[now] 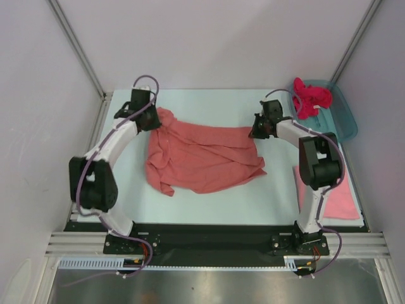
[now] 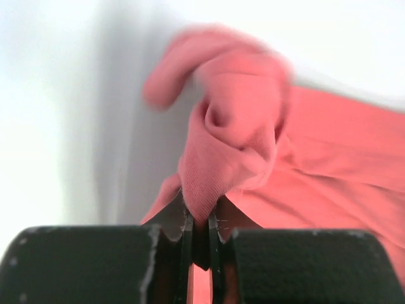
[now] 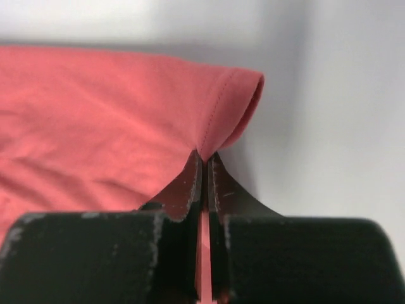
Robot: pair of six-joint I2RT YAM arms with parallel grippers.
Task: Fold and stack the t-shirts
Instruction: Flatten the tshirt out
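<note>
The salmon t-shirt [image 1: 202,158] lies rumpled in the middle of the surface [image 1: 209,212], with the left gripper [image 2: 201,218] clenched on its bunched far shoulder and the right gripper [image 3: 204,161] clamped on a sleeve hem, probably so both arms can stretch it flat for folding.

Three t-shirts in pink-red shades: one spread out, one flat, one bunched.

We see the salmon-coral t-shirt [image 1: 202,158] lying rumpled but roughly flat across the middle of the table [image 1: 209,209]. Its two far corners are drawn up into small pinched peaks, and a hemmed sleeve edge loops over at the right one. The lighter pink t-shirt [image 1: 343,204] lies flat by the near right edge, seemingly folded into a rectangle and partly hidden. The magenta t-shirt [image 1: 311,96] sits crumpled in the teal tub [image 1: 345,120] at the far right corner.
</note>
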